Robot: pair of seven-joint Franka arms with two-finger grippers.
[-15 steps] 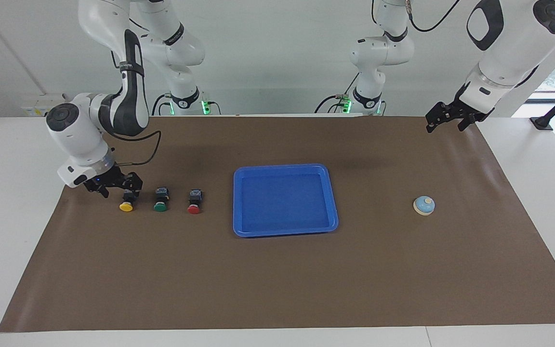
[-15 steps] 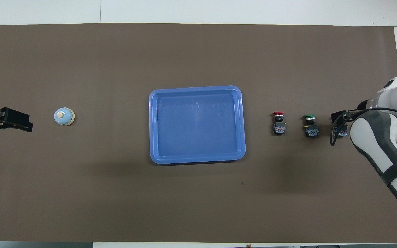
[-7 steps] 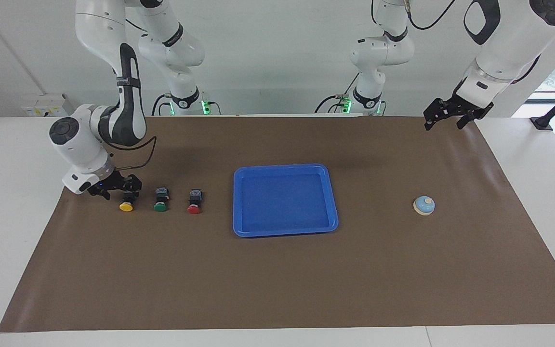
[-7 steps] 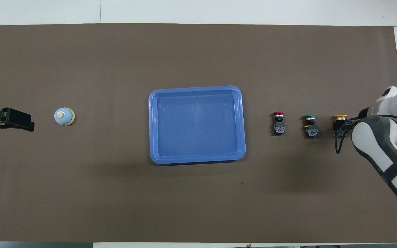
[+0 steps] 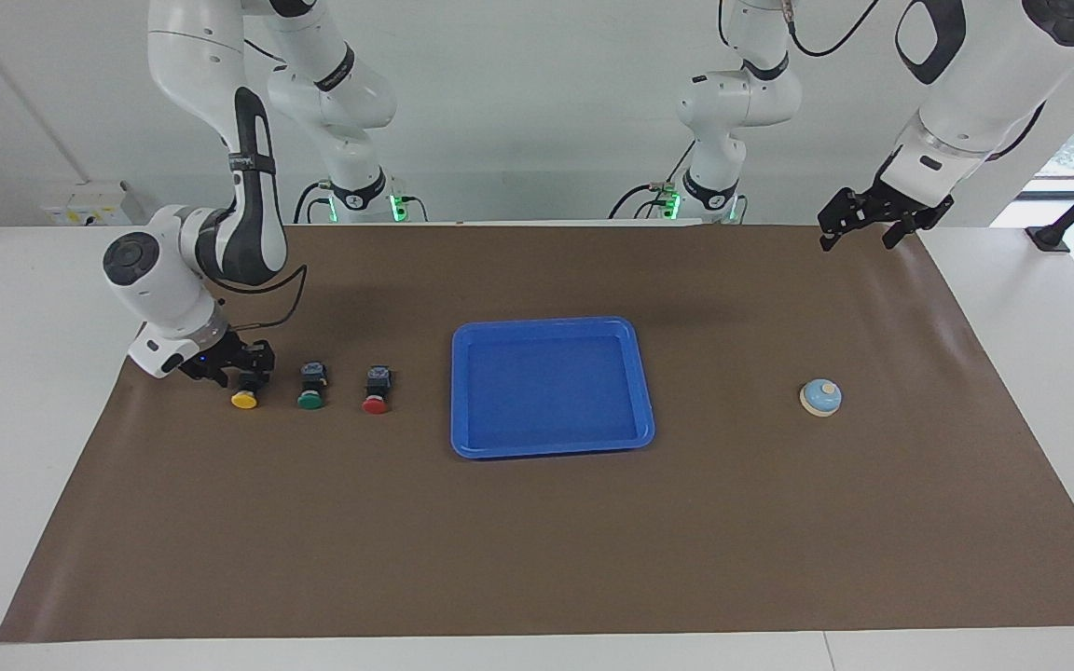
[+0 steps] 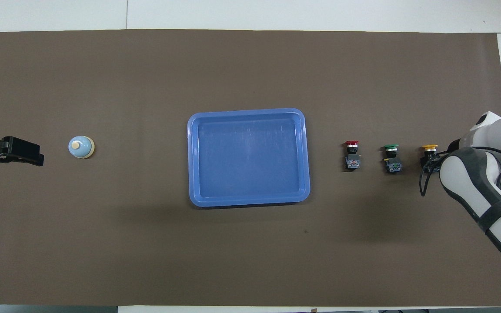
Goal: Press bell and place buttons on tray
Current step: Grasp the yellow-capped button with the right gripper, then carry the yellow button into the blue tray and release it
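The right gripper (image 5: 240,369) sits low on the brown mat (image 5: 537,540), its fingers around the black body of the yellow button (image 5: 244,393); whether they have clamped it cannot be told. Beside it, toward the left arm's end, lie the green button (image 5: 311,386), the red button (image 5: 376,390), then the blue tray (image 5: 551,447). The left gripper (image 5: 863,224) waits raised, jaws open, with the bell (image 5: 820,397) on the mat, farther from the robots.

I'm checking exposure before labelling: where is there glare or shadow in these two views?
Facing view: blown-out daylight at the window edge above the bell's end; a soft shadow lies on the mat by the tray. Overhead view: even light, a faint sheen inside the tray, no glare.
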